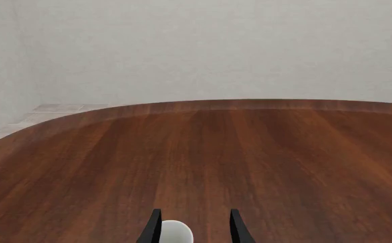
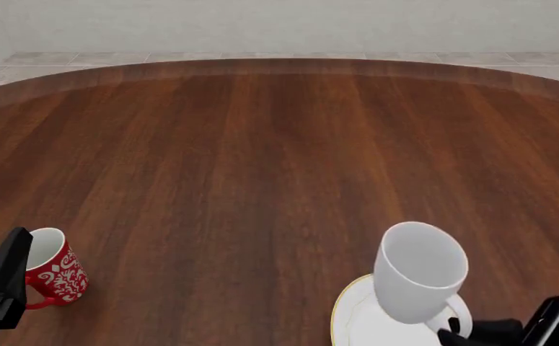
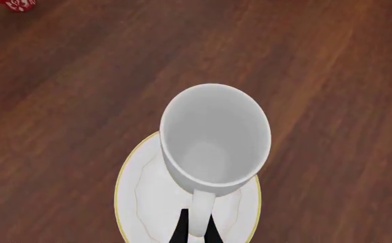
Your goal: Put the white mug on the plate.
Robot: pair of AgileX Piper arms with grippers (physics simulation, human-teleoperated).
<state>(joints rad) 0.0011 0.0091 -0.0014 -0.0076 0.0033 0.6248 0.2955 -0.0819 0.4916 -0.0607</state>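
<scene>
The white mug [image 2: 419, 277] hangs tilted over the plate [image 2: 342, 313] at the front right, its mouth turned up toward the front camera. My right gripper [image 2: 452, 333] is shut on the mug's loop handle [image 3: 197, 215]. In the right wrist view the white mug [image 3: 213, 136] covers much of the plate [image 3: 131, 187], and I cannot tell whether its base touches the plate. My left gripper [image 2: 10, 267] is at the front left, right beside the red mug. Its fingers [image 1: 154, 228] stand apart, with a small white rounded shape [image 1: 175, 233] between them.
The red mug with the white floral pattern [image 2: 60, 274] stands upright at the front left, against my left gripper; a corner of it shows in the right wrist view [image 3: 17, 4]. The dark wooden table [image 2: 260, 144] has a curved far edge, with a pale floor and wall beyond.
</scene>
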